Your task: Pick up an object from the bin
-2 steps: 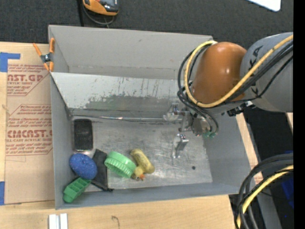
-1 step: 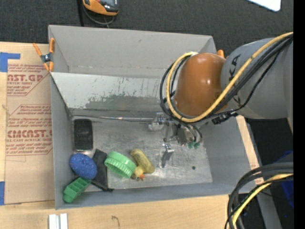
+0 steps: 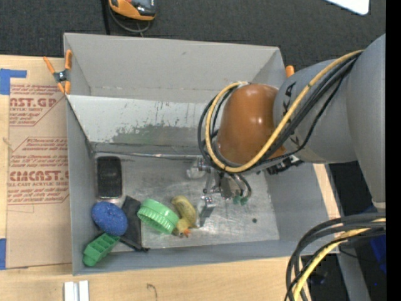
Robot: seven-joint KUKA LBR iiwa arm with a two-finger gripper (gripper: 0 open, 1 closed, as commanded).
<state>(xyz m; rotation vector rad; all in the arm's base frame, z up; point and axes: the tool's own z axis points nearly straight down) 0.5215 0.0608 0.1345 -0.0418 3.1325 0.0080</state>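
My gripper (image 3: pixel 208 202) hangs low over the bin floor, right of centre, under the arm's orange cover. Just to its left lies a yellowish, banana-like object (image 3: pixel 185 209) with a small orange tip, close to the gripper but not visibly held. Left of that sits a green round ribbed lid (image 3: pixel 158 216), tilted on its side. The small dark green fittings immediately right of the gripper are on the ends of the arm's own hoses.
At the bin's front left lie a blue rough ball (image 3: pixel 109 216), a green plastic piece (image 3: pixel 100 248) and a flat black piece (image 3: pixel 133 228). A black rectangular block (image 3: pixel 108 176) rests by the left wall. The arm covers the bin's right side.
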